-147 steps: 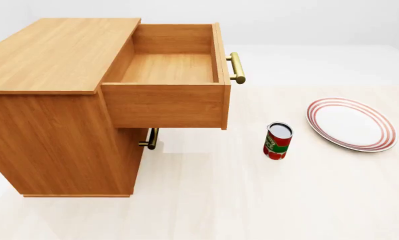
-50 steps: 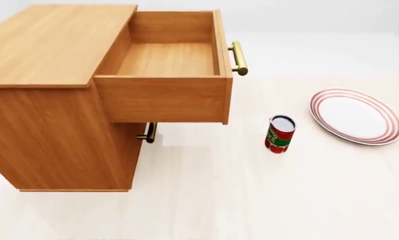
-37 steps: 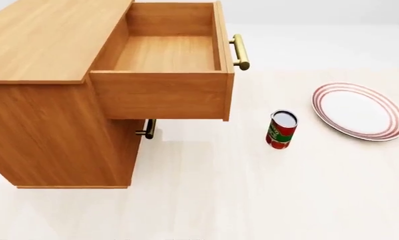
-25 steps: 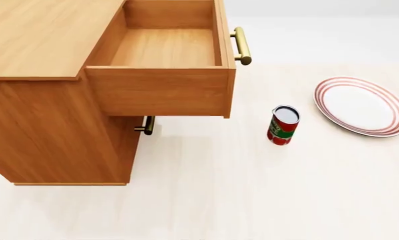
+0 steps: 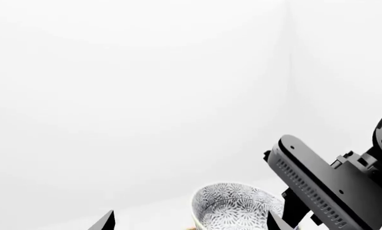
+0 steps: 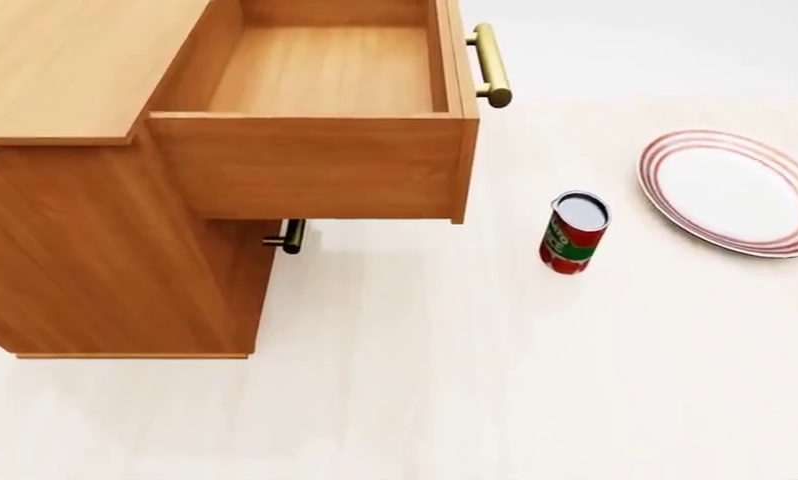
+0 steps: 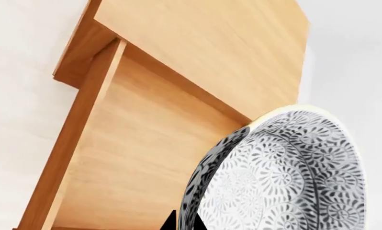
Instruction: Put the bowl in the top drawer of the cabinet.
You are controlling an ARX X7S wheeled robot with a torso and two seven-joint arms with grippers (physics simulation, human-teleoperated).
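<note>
Head view: the top drawer (image 6: 322,120) of the cabinet (image 6: 86,190) stands pulled fully out at upper centre of the frame. Its interior is bare wood; nothing lies in it. Its brass bar handle (image 6: 491,65) faces right. The lower drawer's small handle (image 6: 288,237) shows just beneath the open box. On the pale floor to the right stands a red can (image 6: 575,233), upright, top end silver. Further right, well apart from the can, lies a red-ringed plate (image 6: 737,191), nothing on it. Neither gripper appears in this view.

Right wrist view: the bowl (image 7: 277,175) fills the lower right of the frame, seen from its patterned inside, tilted on edge. The right gripper (image 7: 181,224) shows only as two dark fingertips at the bottom edge, set to either side of the bowl's rim, clamped on it. Cabinet and drawer lie behind it.

Left wrist view: the bowl appears low at centre, beside the right arm's dark link (image 5: 331,187). The left gripper's fingertips (image 5: 105,223) stand wide apart, holding nothing.
</note>
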